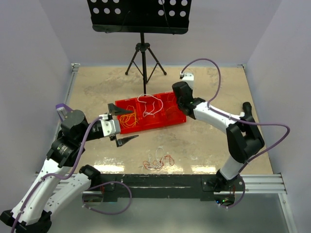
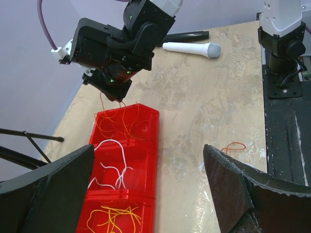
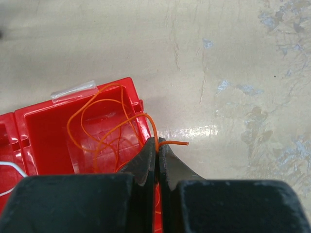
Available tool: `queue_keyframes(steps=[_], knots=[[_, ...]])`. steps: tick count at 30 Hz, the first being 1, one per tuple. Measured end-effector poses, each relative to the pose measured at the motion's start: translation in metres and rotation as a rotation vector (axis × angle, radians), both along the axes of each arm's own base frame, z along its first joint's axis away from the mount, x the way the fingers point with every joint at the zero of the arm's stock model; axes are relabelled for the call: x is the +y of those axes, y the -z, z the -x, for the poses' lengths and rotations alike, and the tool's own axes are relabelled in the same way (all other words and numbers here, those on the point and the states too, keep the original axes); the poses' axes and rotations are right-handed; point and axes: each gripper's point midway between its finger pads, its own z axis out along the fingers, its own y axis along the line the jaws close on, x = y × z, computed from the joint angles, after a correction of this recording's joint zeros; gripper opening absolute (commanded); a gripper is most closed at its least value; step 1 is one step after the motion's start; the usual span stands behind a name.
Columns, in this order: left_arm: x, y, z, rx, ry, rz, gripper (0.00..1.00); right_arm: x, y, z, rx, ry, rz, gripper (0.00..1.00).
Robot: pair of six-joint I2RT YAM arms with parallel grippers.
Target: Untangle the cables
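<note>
The right pincer is clamped shut on an orange cable near its end, right over the outer wall of the red tray. The cable's loops lie in that end compartment.

The bite is thin, so the strand could slip free. Or, if lifted, it could drag its neighbours out over the tray wall.

The left pincer gapes wide at the tray's opposite end, holding nothing. An unsorted clump waits on the tabletop on the tray's near side. A music stand stands beyond the tray, clear of the work.
</note>
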Motion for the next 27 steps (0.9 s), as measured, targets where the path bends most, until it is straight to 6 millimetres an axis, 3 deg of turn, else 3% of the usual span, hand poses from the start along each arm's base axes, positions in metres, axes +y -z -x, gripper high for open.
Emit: queue_keyframes(steps=[8, 22, 27], knots=[[0.0, 0.0, 0.0, 0.0, 0.0, 0.0, 0.98, 0.018, 0.005, -0.001, 0.009, -0.057, -0.004, 0.0], [0.001, 0.0, 0.0, -0.003, -0.005, 0.001, 0.98, 0.046, 0.06, -0.007, 0.11, -0.124, -0.011, 0.0], [0.001, 0.002, 0.0, 0.001, -0.005, -0.002, 0.98, 0.057, 0.082, -0.013, 0.154, -0.141, -0.012, 0.31]])
